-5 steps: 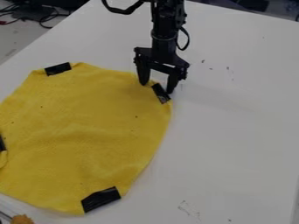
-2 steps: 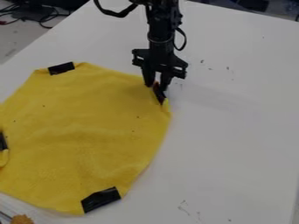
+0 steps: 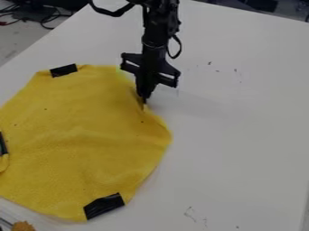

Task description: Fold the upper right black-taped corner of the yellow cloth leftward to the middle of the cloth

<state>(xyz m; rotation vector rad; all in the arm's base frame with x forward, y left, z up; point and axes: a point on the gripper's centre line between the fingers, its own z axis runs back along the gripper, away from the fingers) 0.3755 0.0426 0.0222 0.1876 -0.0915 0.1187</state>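
White worktop filled most of the frame, with dark cables beyond it at the upper left. Across the left half lay a yellow cloth bearing black strips. Above the frame's centre, the black pincer hung narrow, gripping the cloth's upper right edge. Dark specks dotted the right.

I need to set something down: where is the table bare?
The widest bare patch of the table runs from the yellow cloth to the picture's right side. A smaller one lies above the cloth, left of the arm. Crowded: where the end effector pinches the cloth's upper right edge, and lower left, by the orange-brown object.
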